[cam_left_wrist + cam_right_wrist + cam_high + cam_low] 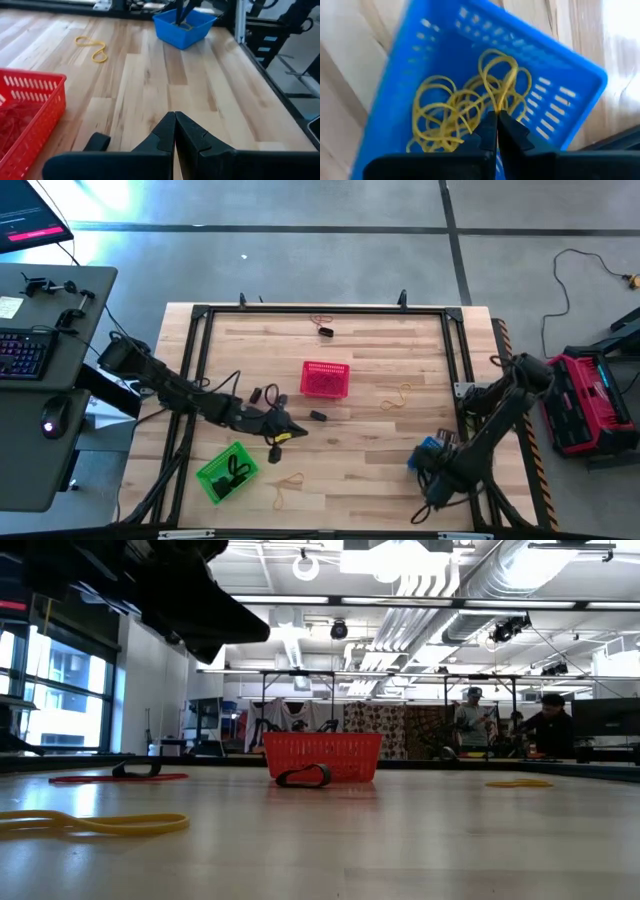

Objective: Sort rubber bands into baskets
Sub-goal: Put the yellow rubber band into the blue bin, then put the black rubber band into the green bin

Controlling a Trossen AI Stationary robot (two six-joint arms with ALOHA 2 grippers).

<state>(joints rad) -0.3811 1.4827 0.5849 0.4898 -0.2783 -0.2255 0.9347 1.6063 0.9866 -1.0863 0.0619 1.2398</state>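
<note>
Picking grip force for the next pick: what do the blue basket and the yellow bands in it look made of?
Blue basket: looks like moulded plastic, slightly glossy, with slotted lattice walls. Yellow bands: thin, limp, tangled loops, matte, probably rubber. Right gripper, shut, pinches one band over that basket.

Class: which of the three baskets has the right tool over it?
The blue basket, holding yellow bands; the red basket and green basket lie elsewhere.

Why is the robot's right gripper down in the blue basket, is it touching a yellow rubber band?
Touching. In the right wrist view the shut right gripper pinches a yellow rubber band, which loops up from the fingertips over the blue basket.
</note>
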